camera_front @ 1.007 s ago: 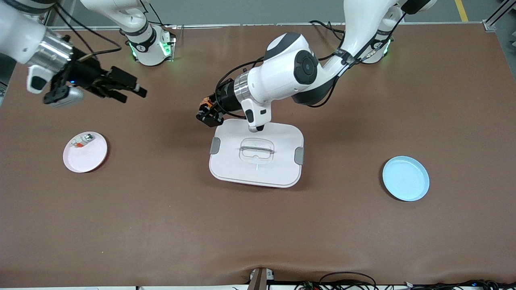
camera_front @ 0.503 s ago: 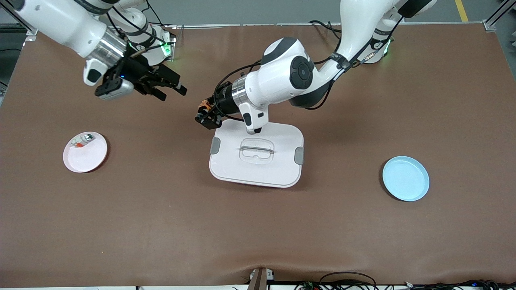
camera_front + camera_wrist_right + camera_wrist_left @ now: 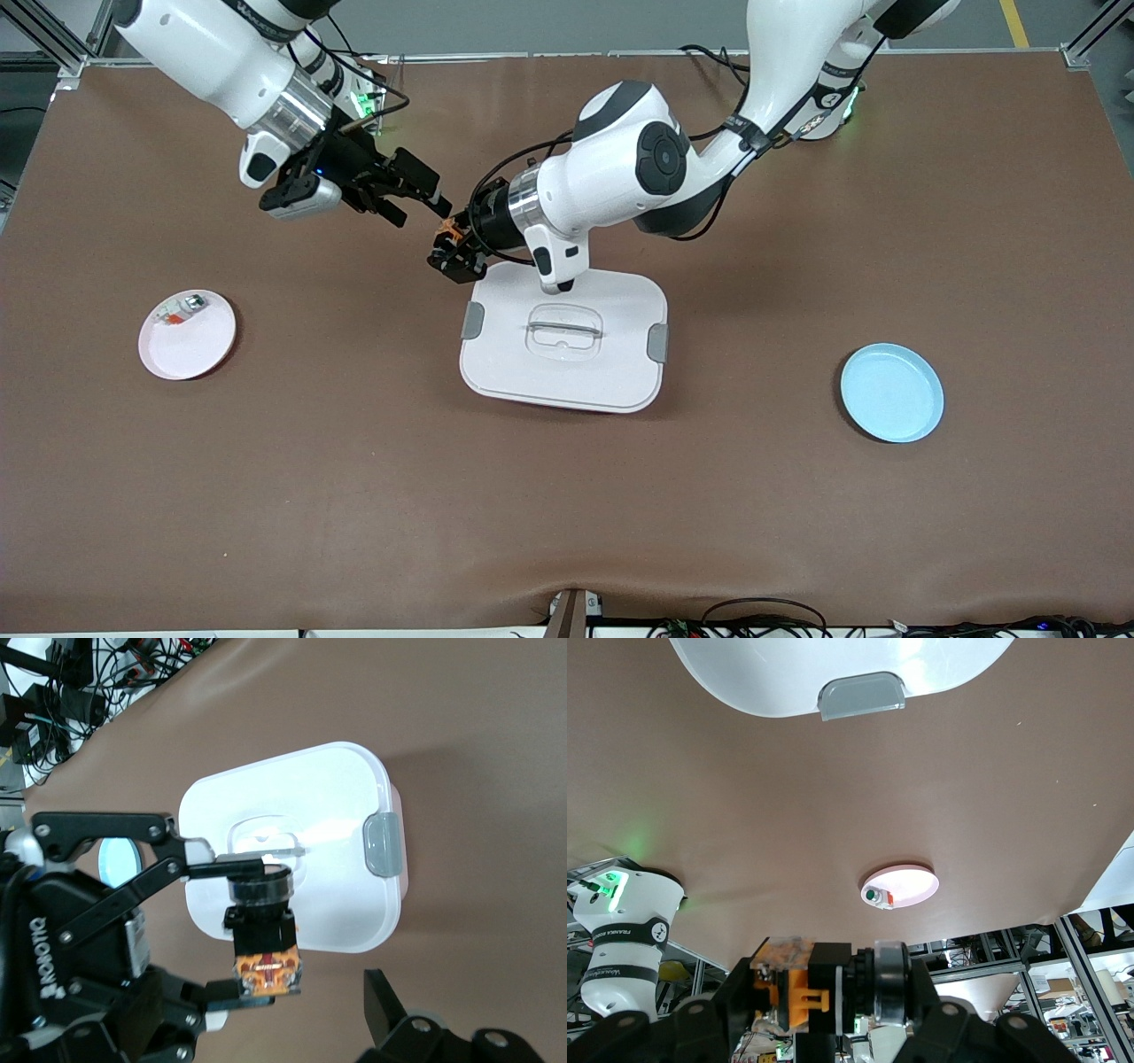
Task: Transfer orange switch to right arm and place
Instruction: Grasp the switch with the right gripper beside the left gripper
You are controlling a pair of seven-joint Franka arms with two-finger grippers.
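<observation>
Orange switch (image 3: pixel 452 236) sits clamped in the left gripper (image 3: pixel 454 252), held in the air over the brown surface (image 3: pixel 567 496) just off the ten o'clock corner of the white lidded container (image 3: pixel 563 341). The right gripper (image 3: pixel 423 197), fingers spread wide and holding nothing, hangs close beside it at the switch's ten o'clock. A pink plate (image 3: pixel 187 334) carrying a small whitish part (image 3: pixel 180 309) lies toward the right arm's end, a blue plate (image 3: pixel 891 392) toward the left arm's.
</observation>
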